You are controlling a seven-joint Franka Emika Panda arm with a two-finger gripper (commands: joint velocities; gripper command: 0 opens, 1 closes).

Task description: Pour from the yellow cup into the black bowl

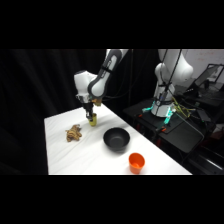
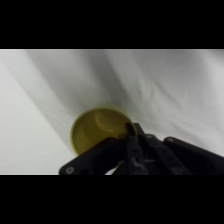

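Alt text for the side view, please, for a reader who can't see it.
A white robot arm's gripper holds a small yellow cup by its rim at the far side of a white table. Nearer the camera sit a black bowl and an orange cup, with a small tan object to the left.

Matt black bowl [image 1: 116, 139], smooth plastic yellow cup [image 2: 98, 129], wrinkled white cloth-covered table [image 1: 85, 155].
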